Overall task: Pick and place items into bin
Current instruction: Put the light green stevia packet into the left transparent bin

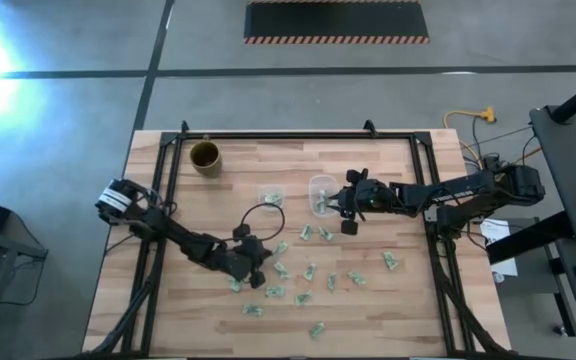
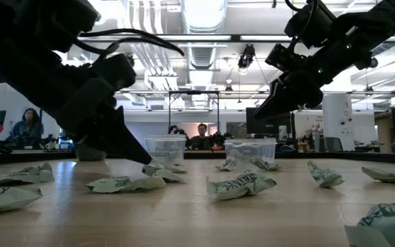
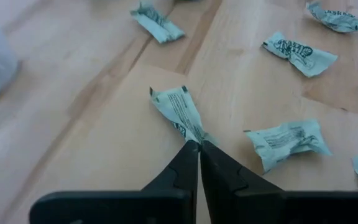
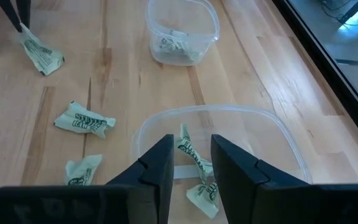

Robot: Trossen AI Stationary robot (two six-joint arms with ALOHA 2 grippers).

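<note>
Most of the work is waiting: wrappers (image 1: 308,270) are lying scattered over the bench (image 1: 388,310), few sitting in either clear tub (image 4: 219,134). The left hand (image 3: 199,146) is pinching one wrapper (image 3: 178,109) shut; the right hand (image 4: 188,152), fingers apart, is hanging over its tub.

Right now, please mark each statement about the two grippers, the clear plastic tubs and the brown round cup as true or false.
1. The left gripper is shut on a green-and-white wrapper. True.
2. The right gripper hangs above the brown round cup. False: it is over a clear plastic tub; the cup stands apart, near the far left corner.
3. Both clear tubs are empty. False: each holds wrappers.
4. Many wrappers lie loose on the wooden table. True.
</note>
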